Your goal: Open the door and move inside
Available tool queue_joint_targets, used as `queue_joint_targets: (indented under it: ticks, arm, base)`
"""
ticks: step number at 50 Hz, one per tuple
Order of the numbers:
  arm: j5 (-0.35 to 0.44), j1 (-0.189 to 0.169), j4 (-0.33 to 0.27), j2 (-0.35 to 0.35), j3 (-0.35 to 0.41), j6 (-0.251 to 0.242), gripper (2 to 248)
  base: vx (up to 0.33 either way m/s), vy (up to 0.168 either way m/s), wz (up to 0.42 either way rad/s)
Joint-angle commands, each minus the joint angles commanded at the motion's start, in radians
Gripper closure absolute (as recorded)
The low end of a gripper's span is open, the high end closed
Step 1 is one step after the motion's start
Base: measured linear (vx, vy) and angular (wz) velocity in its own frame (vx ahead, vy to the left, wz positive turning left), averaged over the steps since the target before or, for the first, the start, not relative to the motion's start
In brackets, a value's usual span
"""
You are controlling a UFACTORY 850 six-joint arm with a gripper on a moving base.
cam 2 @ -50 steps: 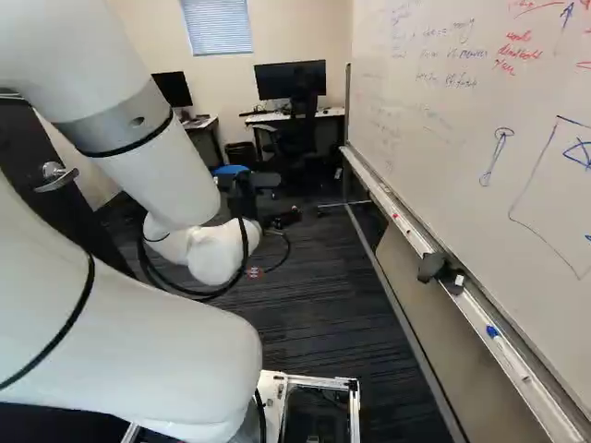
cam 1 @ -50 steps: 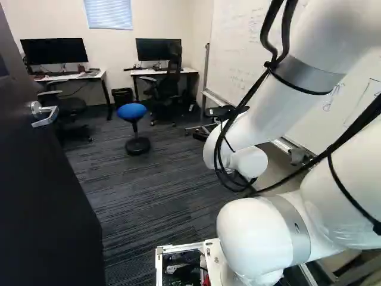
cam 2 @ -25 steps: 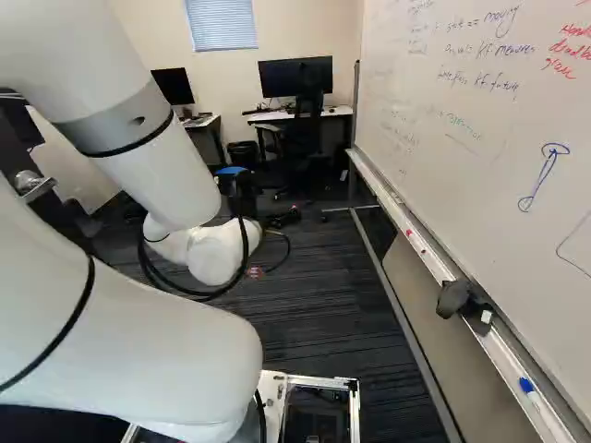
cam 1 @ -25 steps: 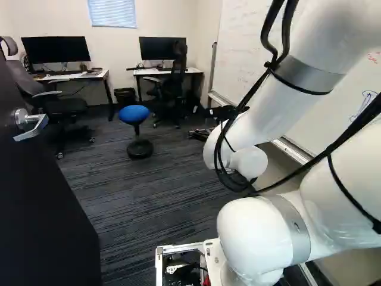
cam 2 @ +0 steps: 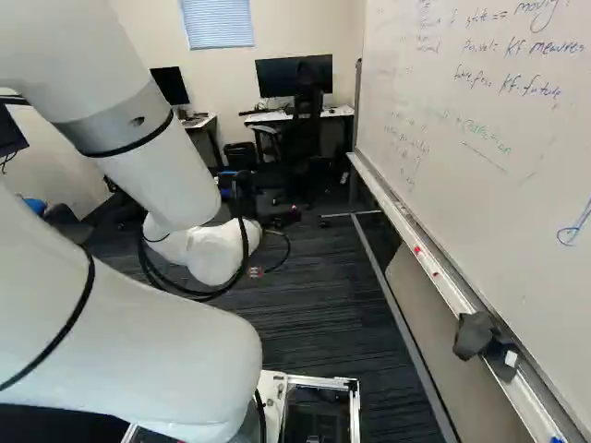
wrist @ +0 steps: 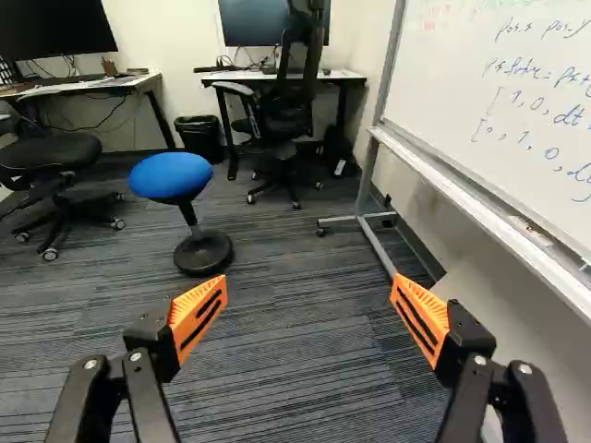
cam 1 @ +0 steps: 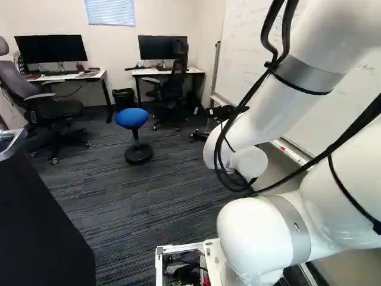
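We're carrying the black two-fingered gripper [cam 1: 221,112] released, ribbed orange pads [wrist: 187,303] standing wide apart. The flat dark door [cam 1: 44,232] is standing well apart, to the gripper's left, nearer our base.

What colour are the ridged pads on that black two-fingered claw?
The pads are orange with black slots, seen best in the wrist view.
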Motion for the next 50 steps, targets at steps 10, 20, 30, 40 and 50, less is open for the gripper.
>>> queue_joint_targets:
  ticks: [10, 20, 30, 40, 50]
  arm:
    - [0.000, 0.000, 0.000, 0.000, 0.000, 0.000, 3]
    - [0.000, 0.000, 0.000, 0.000, 0.000, 0.000, 3]
    - [0.000, 0.000, 0.000, 0.000, 0.000, 0.000, 3]
    - [0.000, 0.000, 0.000, 0.000, 0.000, 0.000, 3]
    - [0.000, 0.000, 0.000, 0.000, 0.000, 0.000, 3]
  base:
    - [0.199, 0.008, -0.001]
    - [0.196, 0.006, 0.003]
    - [0.197, 0.008, 0.003]
    - [0.193, 0.003, 0.005]
    - [0.190, 0.006, 0.006]
